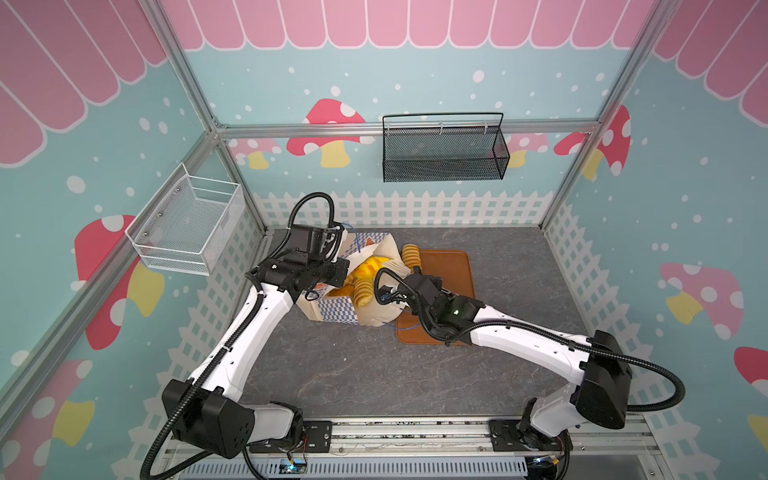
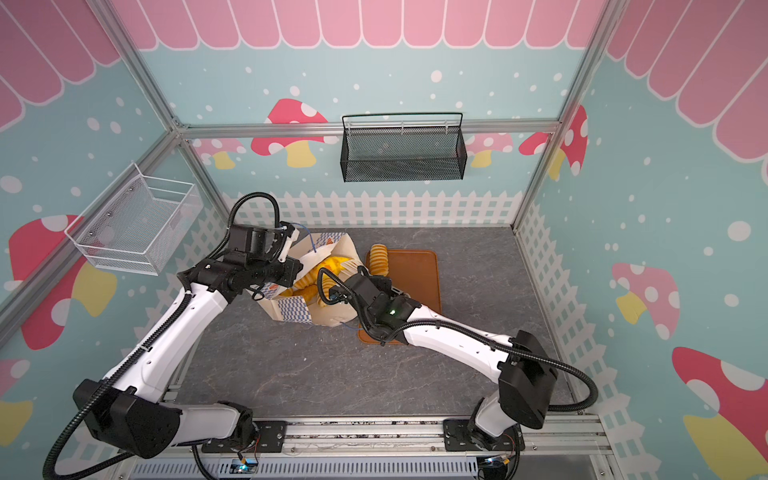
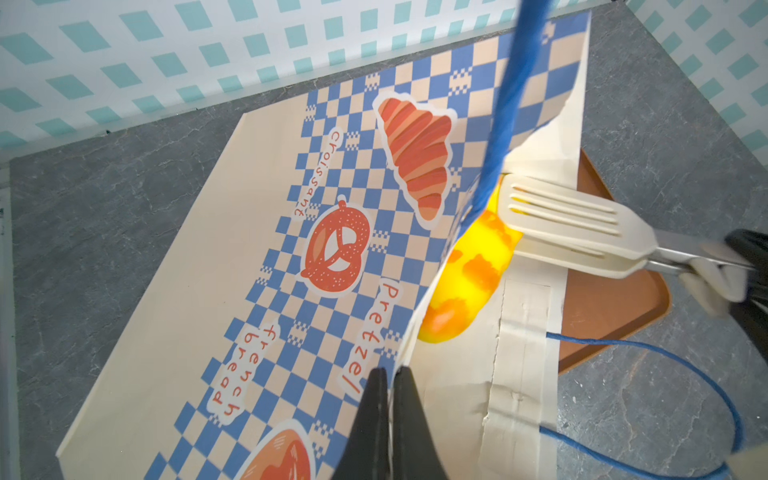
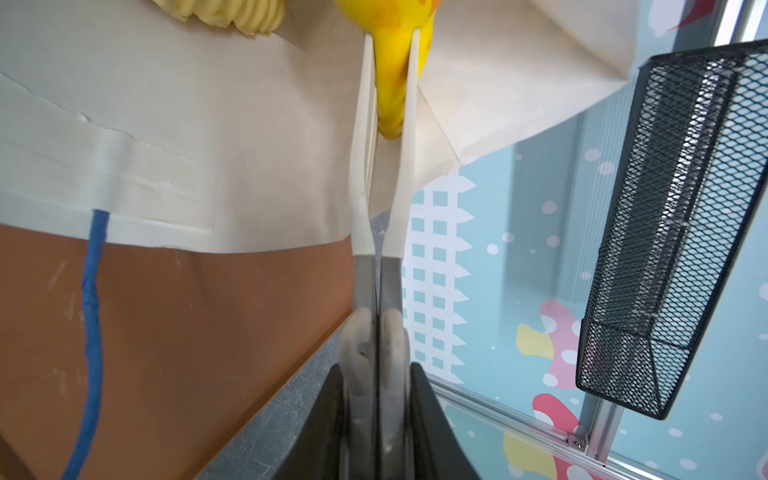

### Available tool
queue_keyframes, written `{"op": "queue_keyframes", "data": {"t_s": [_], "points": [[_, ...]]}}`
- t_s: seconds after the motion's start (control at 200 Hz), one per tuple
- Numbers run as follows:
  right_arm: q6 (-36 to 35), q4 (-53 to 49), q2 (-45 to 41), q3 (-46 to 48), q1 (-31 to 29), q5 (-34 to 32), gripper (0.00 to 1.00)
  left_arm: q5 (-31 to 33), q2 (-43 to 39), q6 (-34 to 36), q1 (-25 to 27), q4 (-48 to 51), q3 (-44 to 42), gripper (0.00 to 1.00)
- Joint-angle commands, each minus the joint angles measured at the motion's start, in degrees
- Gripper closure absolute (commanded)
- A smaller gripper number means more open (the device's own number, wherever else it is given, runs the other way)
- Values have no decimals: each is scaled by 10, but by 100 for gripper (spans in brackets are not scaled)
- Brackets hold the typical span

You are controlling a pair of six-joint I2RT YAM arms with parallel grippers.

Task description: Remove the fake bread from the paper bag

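The paper bag (image 1: pixel 376 320) lies on its side with its mouth toward the brown tray (image 1: pixel 455 270). My left gripper (image 3: pixel 390 374) is shut on the bag's (image 3: pixel 208 249) rim, holding the mouth up. My right gripper (image 4: pixel 378 370) is shut on cream tongs (image 4: pixel 399 208), whose blades pinch a yellow-orange fake bread (image 4: pixel 392 70) inside the mouth. The same piece (image 3: pixel 469 274) shows between the tongs (image 3: pixel 569 216) in the left wrist view. More fake bread (image 1: pixel 368 266) fills the mouth in both top views (image 2: pixel 328 266). A ridged loaf (image 1: pixel 411 254) lies on the tray.
A black mesh basket (image 1: pixel 444 149) hangs on the back wall and a white wire basket (image 1: pixel 187 224) on the left wall. A blue cord handle (image 4: pixel 93 291) trails over the tray (image 4: pixel 187 332). The bag sits on a grey tabletop (image 1: pixel 519 282).
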State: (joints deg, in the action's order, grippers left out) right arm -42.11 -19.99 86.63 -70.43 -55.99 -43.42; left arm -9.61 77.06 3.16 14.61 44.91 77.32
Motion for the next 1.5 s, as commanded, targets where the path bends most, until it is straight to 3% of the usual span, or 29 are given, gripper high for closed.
{"op": "queue_keyframes", "data": {"t_s": [0.0,0.565,0.925,1.095,1.311,1.496], "points": [[26,0,-31,11,-4,-20,81,17,10,-20,-6,3,20,100],[78,1,-113,17,12,-36,82,49,13,-58,-20,3,25,100],[161,-32,-143,-8,94,10,82,44,10,-87,-56,0,21,100],[223,-98,-95,-35,159,72,82,39,1,-86,-58,-2,12,100],[312,-203,26,-88,207,90,84,39,-10,-79,-58,-2,3,100],[384,-249,71,-146,262,191,83,39,-15,-71,-59,-2,-3,100]]}}
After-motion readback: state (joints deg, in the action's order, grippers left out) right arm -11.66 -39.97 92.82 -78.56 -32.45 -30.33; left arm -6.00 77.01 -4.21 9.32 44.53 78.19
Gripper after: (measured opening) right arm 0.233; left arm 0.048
